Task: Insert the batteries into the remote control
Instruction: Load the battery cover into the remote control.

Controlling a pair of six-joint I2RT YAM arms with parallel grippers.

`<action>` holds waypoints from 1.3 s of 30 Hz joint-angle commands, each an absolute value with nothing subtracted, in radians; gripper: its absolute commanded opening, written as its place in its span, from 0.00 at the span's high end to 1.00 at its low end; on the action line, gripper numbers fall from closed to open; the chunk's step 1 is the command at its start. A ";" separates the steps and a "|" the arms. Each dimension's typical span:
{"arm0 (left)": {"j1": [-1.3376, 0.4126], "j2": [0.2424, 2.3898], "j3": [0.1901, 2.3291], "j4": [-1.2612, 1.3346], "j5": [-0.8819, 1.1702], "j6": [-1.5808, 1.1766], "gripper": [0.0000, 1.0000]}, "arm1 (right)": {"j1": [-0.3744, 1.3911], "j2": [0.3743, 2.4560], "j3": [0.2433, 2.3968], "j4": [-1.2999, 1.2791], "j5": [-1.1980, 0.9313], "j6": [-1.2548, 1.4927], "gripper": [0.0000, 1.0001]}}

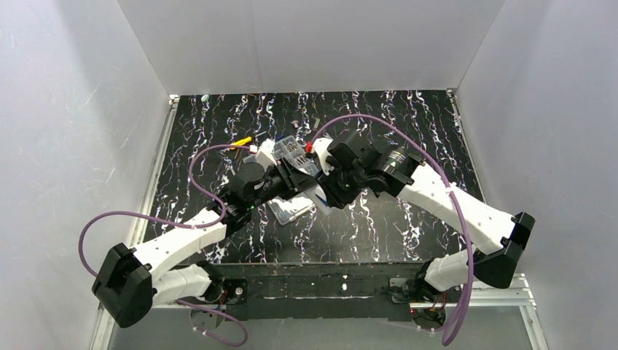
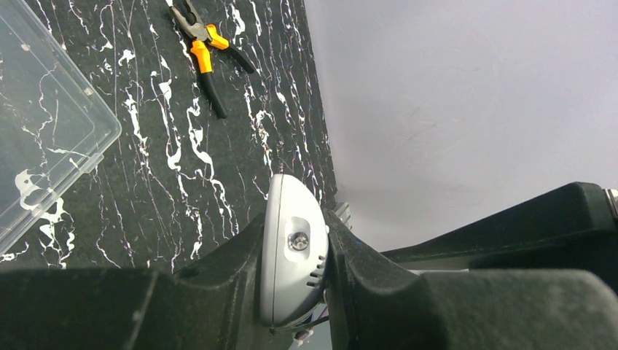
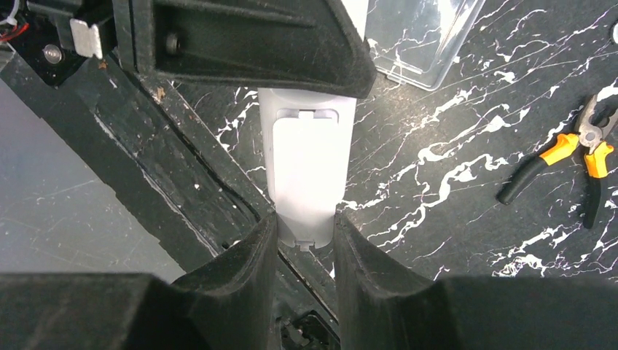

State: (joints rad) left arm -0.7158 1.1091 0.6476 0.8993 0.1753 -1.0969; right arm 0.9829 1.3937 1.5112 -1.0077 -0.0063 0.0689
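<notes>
Remote control (image 3: 310, 157) at the middle of the desk (image 2: 182, 168), pinched from both ends between the two arms. Left tool (image 2: 295, 251) narrowed onto the rounded end, one black finger pressed flat to each side of the white shell; a small round lens and a few short slots facing that wrist camera. Right tool (image 3: 306, 237) likewise closed tight on the opposite end, fingers (image 3: 248, 255) hugging both long edges, with the back of the remote turned towards its camera. On that back, a long rectangular panel outline with small notches at either end, washed out so bright that open or covered cannot be told; nothing readable inside it. Beyond the panel, the dark bulk of the left tool across the top of the right wrist view, covering the far end of the bar. From above, only a short white stretch of the remote visible between the two black wrists, pointing roughly from far-left to near-right. Just beside the grasp, a clear flat box (image 2: 44, 124) lying on the desk, partly under the arms. Farther back, a compartment box (image 1: 291, 152) with small items in it, and to its left a yellow-handled screwdriver (image 1: 243, 142). Orange-handled pliers (image 2: 208, 55) flat on the desk, well apart from the remote, jaws slightly parted.
</notes>
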 commanded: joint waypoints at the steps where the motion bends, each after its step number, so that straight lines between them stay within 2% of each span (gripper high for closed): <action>1: -0.719 1.088 0.683 0.940 0.194 -1.105 1.00 | 0.970 1.388 1.533 -0.954 -0.007 0.043 0.65; 19: -0.718 1.080 0.686 0.922 0.173 -1.092 1.00 | 0.965 1.400 1.498 -0.949 -0.068 0.056 0.65; 39: -0.718 1.084 0.696 0.919 0.177 -1.096 1.00 | 0.964 1.415 1.470 -0.963 -0.046 0.075 0.66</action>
State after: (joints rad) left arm -0.7158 1.1091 0.6495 0.8692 0.1719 -1.1004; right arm 0.9680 1.4147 1.4738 -0.9726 -0.0509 0.0746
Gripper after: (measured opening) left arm 0.256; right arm 0.380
